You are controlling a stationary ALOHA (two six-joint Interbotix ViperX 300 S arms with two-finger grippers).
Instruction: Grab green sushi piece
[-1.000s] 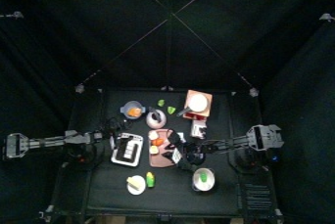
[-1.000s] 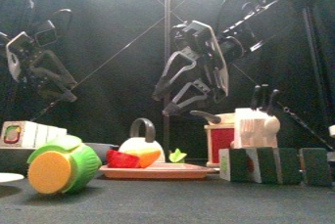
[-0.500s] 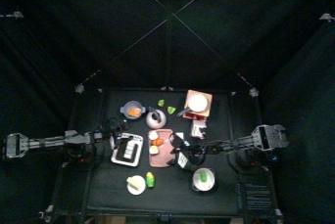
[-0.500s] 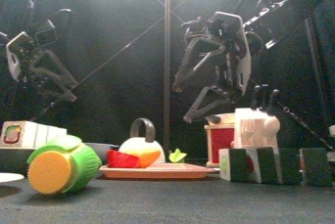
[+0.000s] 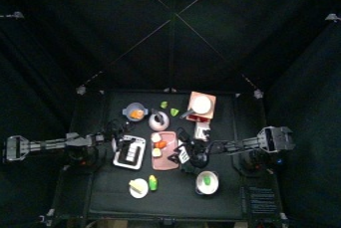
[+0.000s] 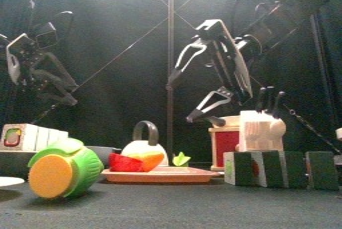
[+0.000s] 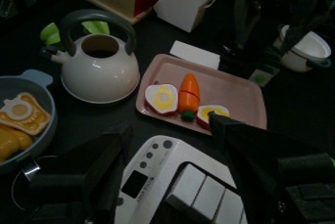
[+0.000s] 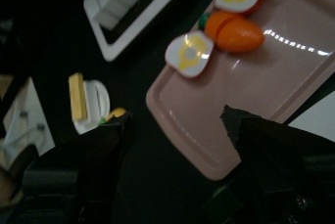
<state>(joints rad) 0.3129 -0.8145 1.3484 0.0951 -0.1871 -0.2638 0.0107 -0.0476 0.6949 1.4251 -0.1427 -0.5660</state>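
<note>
Above the pink tray, I am holding my right gripper with jaws apart, presumably readying a descent, as the green sushi piece is lying ungrasped to the right of the tray, my left gripper idling beside it, jaws likewise apart.

Black curtains enclose small black table

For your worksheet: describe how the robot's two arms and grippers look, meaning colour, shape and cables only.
Both arms are black and jointed, built of slim links with bulkier joint housings. The right gripper and the left gripper each end in two slim, angled black jaws. Dark cables loop along the upper links. No markings are visible on the arms.
</note>
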